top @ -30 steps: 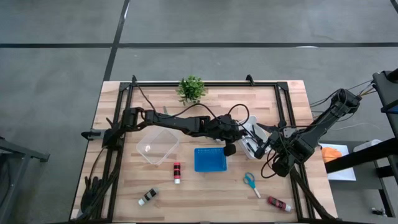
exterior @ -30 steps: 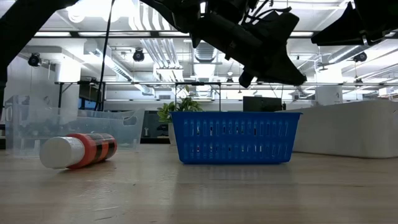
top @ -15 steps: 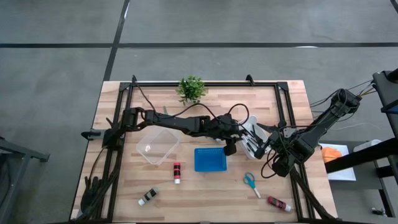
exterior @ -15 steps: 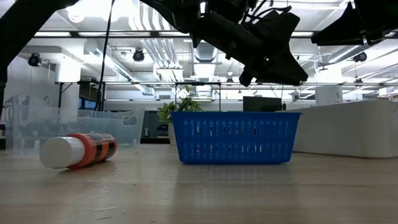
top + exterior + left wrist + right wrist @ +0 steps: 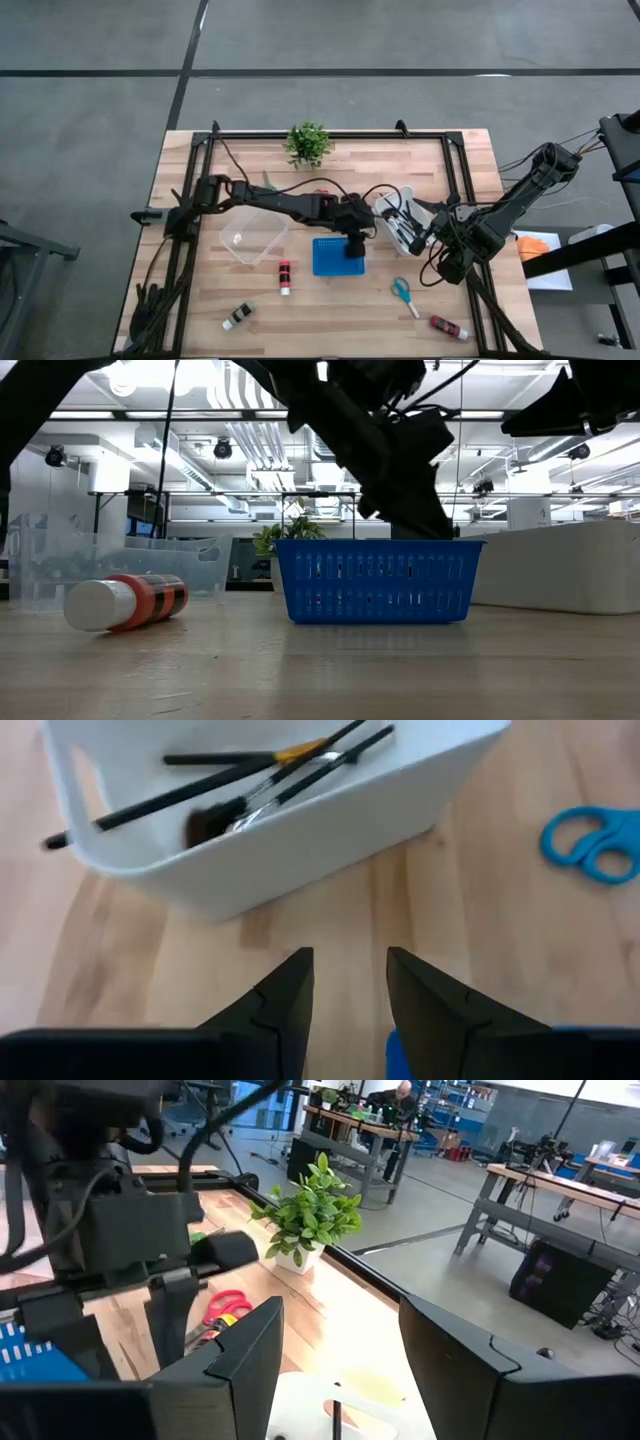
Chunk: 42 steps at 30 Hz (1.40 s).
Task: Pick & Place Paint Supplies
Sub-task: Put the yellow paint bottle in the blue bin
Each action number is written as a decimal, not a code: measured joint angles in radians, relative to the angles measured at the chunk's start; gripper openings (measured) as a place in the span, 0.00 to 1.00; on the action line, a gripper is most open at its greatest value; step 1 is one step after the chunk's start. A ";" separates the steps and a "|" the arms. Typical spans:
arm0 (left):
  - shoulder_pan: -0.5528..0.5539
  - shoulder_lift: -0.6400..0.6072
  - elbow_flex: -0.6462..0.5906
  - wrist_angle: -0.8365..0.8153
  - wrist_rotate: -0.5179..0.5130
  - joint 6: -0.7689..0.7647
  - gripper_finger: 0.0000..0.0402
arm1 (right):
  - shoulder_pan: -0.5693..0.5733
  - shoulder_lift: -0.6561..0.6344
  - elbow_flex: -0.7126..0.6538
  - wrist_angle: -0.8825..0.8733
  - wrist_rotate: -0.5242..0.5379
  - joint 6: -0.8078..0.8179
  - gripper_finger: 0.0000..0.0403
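Left arm: I see it stretched flat across the table from its base at the left edge, elbow low, wrist bent down.
Left claw (image 5: 356, 246): it hangs over the right end of the blue basket (image 5: 334, 257). In the wrist view the fingers (image 5: 288, 992) stand a little apart with bare wood between them, holding nothing.
Clear tub (image 5: 254, 235): well left of my left claw, under the forearm.
Red bottle (image 5: 285, 277): lying on its side left of the claw, between tub and basket, nearer me; the low view shows its white cap end toward the camera.
Black bottle (image 5: 238, 316): far left of the claw, near the front edge.
Plant (image 5: 308, 143): behind the left arm, at the back rail.
White bin (image 5: 404, 222): just right of the left claw, under the right claw. Brushes (image 5: 262, 782) lie inside it, crossed, one with a yellow band.
Blue scissors (image 5: 403, 292): right of the left claw and toward the front, apart from the basket.
Red bottle at front right (image 5: 449, 326): lying near the table's right front corner.
Right arm: folded in from the right edge, waiting.
Right claw (image 5: 428, 236): above the bin's right part. Its fingers (image 5: 238, 1360) are spread with nothing between them.
Red scissors (image 5: 221, 1306): seen past the right claw, on the wood beside the left arm's wrist.
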 joint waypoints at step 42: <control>-0.014 -0.490 -0.376 -0.126 -0.101 0.628 0.39 | 0.000 0.001 -0.001 0.018 0.008 -0.004 0.49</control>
